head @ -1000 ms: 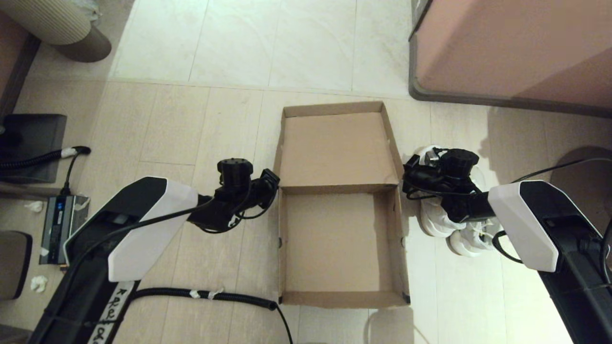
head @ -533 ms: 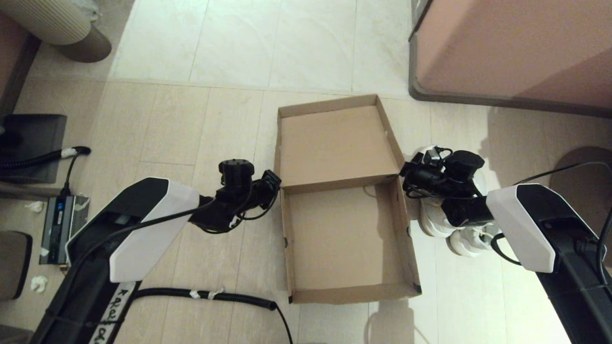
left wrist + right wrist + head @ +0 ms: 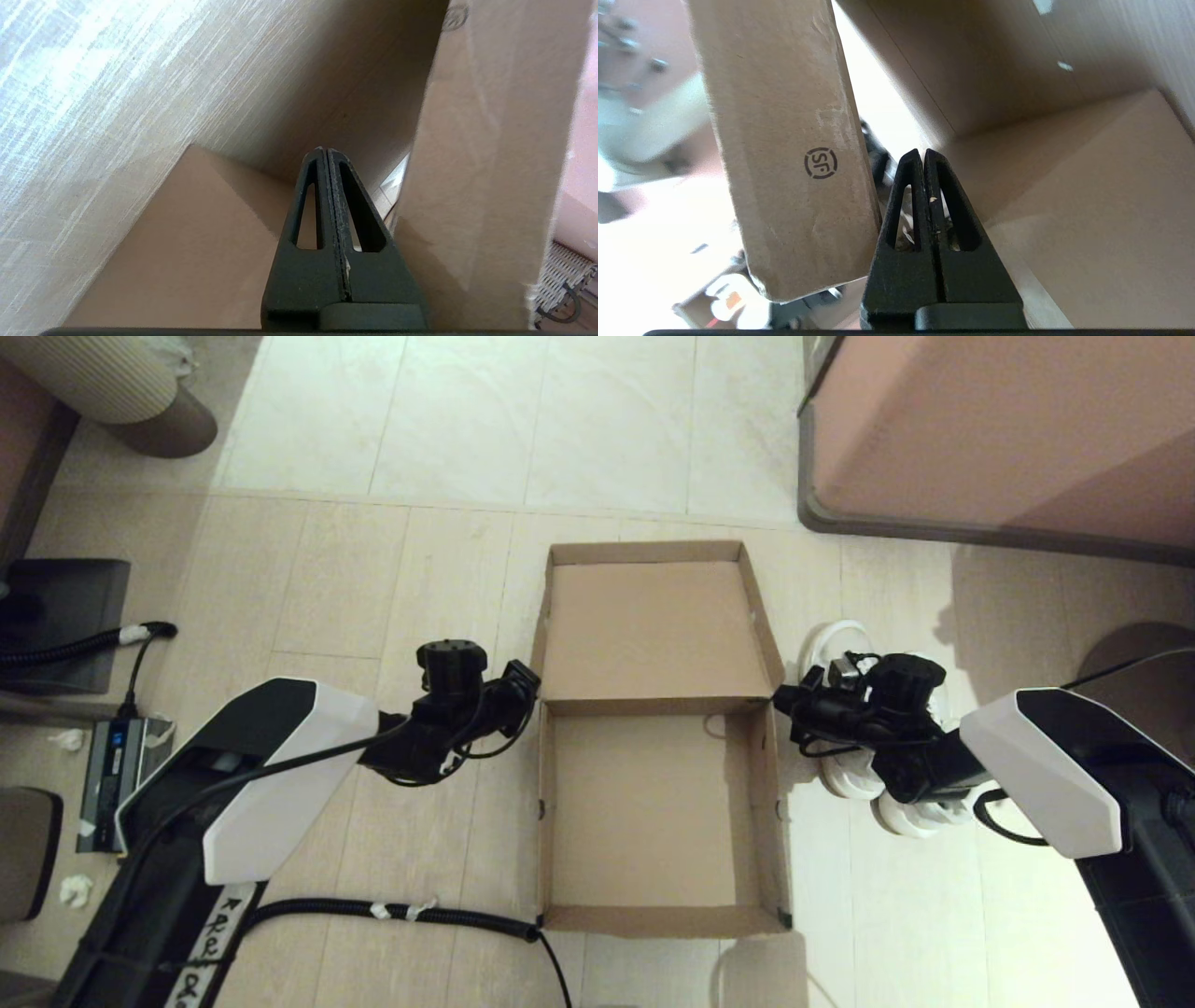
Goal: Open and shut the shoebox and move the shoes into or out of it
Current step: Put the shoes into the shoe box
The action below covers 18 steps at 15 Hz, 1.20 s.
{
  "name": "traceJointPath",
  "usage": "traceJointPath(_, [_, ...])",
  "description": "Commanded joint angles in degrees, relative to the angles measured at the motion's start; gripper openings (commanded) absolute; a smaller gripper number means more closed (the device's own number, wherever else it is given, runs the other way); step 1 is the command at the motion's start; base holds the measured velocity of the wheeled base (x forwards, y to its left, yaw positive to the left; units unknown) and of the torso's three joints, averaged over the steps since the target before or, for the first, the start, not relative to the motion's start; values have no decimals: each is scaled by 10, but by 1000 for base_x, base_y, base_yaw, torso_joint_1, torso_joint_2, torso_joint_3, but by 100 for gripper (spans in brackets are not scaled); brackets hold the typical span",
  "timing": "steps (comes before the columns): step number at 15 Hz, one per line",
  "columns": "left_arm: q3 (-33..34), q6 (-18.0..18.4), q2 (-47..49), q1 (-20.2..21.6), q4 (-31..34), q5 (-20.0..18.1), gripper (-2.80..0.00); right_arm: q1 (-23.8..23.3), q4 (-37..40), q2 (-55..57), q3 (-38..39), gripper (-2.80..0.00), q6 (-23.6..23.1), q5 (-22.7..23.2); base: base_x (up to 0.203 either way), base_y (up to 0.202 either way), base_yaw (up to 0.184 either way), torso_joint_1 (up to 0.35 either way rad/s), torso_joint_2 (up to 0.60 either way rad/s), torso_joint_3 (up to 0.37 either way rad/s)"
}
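Note:
The brown cardboard shoebox lies open and empty on the floor, its lid folded back flat behind it. My left gripper is shut and empty beside the left hinge corner; its wrist view shows the gripper between the box wall and the lid's side flap. My right gripper is shut and empty at the right hinge corner, seen as the gripper next to the lid flap with a round mark. The white shoes stand outside the box on the right, mostly hidden under my right arm.
A large pinkish-brown cabinet fills the back right. A black corrugated cable runs along the floor to the box's front left corner. A power unit and a dark device sit far left, with a ribbed bin behind.
The box was skewed half a second ago and now sits square again, slightly left of where it was. My right gripper has come a little toward me along the hinge corner.

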Motion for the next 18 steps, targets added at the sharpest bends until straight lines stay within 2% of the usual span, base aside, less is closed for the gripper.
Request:
traceJointPath(1, [2, -3, -4, 1, -2, 0, -280, 2, -3, -31, 54, -280, -22, 2, 0, 0, 0, 0, 0, 0])
traceJointPath(4, [21, -3, -20, 11, -3, 12, -280, -2, 16, -54, 100, -280, -124, -9, 0, 0, 0, 0, 0, 0])
traceJointPath(6, [38, -1, -37, 24, -3, 18, -280, -6, 51, -64, 103, -280, -187, -46, 0, 0, 0, 0, 0, 0])
traceJointPath(9, [67, 39, -54, 36, -4, 73, -280, -6, 97, -86, 109, -280, -286, -137, 0, 0, 0, 0, 0, 0])
traceJointPath(14, [151, 69, -156, 46, -7, 95, -280, -4, 167, -194, 159, -280, -388, -262, 0, 0, 0, 0, 0, 0])
traceJointPath(16, [220, 94, -241, 52, -8, 98, -280, -4, 217, -276, 196, -280, -415, -310, 0, 0, 0, 0, 0, 0])
traceJointPath(18, [304, 132, -338, 62, -9, 101, -280, -5, 274, -361, 244, -280, -465, -374, 0, 0, 0, 0, 0, 0])
